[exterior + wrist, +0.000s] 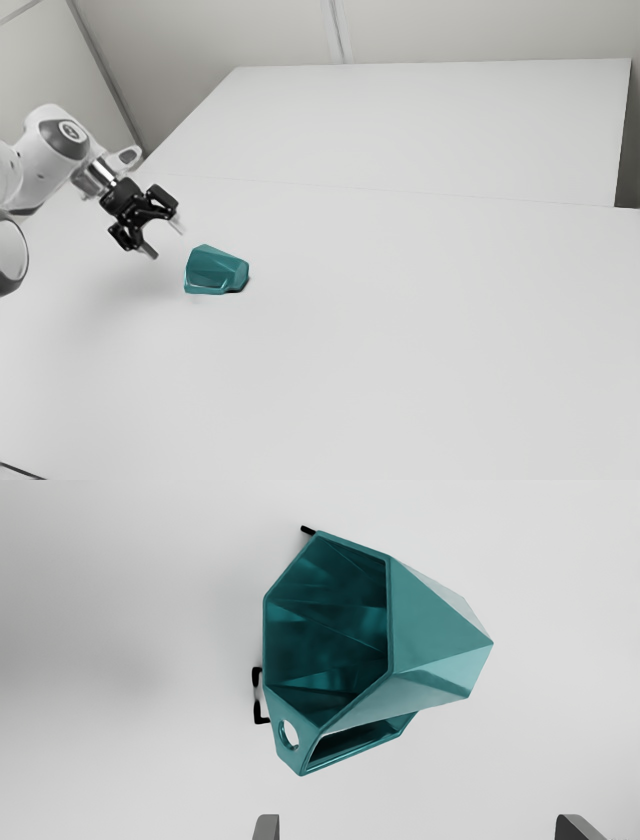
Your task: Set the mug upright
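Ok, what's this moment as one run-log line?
mug: lying on its side | jaws: open, not touching mug | upright: not yet

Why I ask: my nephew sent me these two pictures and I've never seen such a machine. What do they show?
These are computer-simulated pictures of a single robot arm. Its black gripper works like a hand with two fingers. The exterior view is taken from beside the arm, which reaches in from that view's left. The wrist view comes from a camera on the arm's hand, so its fingertips appear along the bottom edge. A teal mug lies on its side on the pale table, with its mouth and handle plain in the wrist view. Nothing is held: the fingers stand apart, clear of the mug.
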Robot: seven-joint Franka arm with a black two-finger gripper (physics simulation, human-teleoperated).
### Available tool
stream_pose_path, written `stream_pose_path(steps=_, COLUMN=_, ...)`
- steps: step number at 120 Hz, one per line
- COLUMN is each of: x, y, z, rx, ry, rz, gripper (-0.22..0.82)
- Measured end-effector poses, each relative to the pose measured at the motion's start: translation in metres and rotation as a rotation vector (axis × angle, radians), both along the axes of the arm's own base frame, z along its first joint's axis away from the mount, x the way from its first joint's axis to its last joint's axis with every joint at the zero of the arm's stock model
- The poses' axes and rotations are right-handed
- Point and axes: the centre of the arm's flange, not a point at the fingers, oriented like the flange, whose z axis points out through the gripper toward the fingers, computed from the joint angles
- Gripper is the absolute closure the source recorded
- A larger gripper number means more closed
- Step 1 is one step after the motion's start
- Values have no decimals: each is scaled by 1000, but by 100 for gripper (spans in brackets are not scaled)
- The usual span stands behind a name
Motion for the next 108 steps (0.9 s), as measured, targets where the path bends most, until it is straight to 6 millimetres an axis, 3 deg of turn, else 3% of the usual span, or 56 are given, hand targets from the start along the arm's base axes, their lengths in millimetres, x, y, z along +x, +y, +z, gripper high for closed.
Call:
stream_pose_path(steps=75, x=12, y=16, z=-43, rx=-105, ry=-228, rz=-70, gripper=0)
stream_pose_path(steps=92, x=13, y=14, z=-45, rx=-117, ry=-260, rz=-91, gripper=0)
stream_pose_path(steps=108, x=7, y=3, z=-60, rx=-150, ry=-257, rz=-107, gripper=0)
